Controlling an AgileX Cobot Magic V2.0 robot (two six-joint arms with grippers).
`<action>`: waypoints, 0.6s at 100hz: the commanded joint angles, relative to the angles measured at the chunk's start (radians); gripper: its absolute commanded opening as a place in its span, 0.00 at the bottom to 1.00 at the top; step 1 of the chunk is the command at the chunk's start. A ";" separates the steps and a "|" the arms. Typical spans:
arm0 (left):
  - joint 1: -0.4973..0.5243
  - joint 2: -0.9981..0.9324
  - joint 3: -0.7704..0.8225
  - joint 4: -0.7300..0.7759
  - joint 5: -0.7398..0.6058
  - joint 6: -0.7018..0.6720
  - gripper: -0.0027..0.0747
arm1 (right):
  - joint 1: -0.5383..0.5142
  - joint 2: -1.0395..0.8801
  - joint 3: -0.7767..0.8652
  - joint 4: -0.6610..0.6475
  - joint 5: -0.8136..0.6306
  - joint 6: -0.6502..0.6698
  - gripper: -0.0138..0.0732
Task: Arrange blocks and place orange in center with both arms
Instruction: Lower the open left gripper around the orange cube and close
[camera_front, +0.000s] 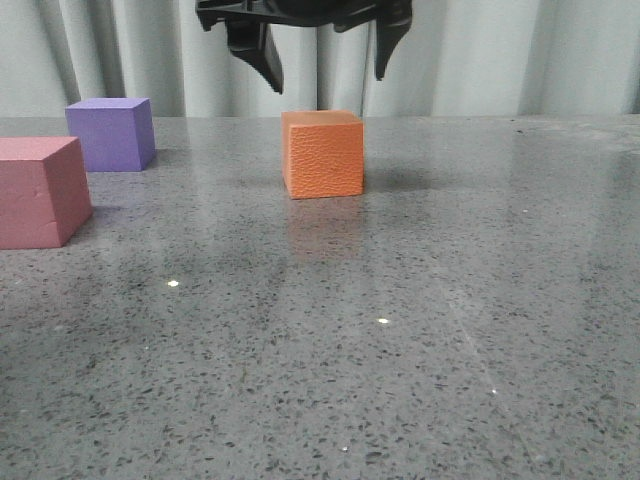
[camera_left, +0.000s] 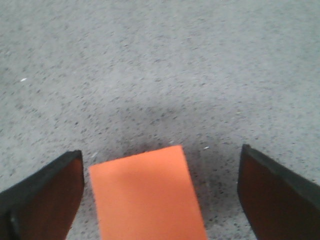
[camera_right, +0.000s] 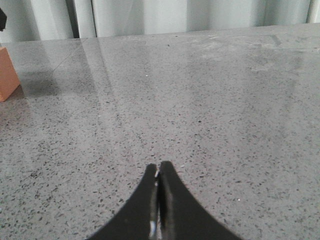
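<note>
Nearest me sat the purple block, the pink block behind it. My left gripper (camera_front: 325, 62) hung spread above the orange block (camera_front: 323, 153) mid-table; my right gripper (camera_right: 158, 200) was pressed together.

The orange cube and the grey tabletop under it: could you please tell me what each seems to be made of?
The orange cube looks like foam with a matte finish: its front face shows a pebbled, leathery grain and no shine. The grey tabletop looks like polished stone or terrazzo, possibly a laminate imitation: it is finely speckled and glossy enough to mirror the cube and the curtain faintly.
</note>
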 joint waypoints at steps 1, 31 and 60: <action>0.000 -0.052 -0.035 0.035 -0.001 -0.026 0.79 | -0.007 -0.020 -0.014 0.000 -0.082 -0.010 0.08; 0.000 -0.016 -0.035 0.035 0.047 -0.026 0.79 | -0.007 -0.020 -0.014 0.000 -0.082 -0.010 0.08; 0.000 0.018 -0.031 0.026 0.050 -0.025 0.79 | -0.007 -0.020 -0.014 0.000 -0.082 -0.010 0.08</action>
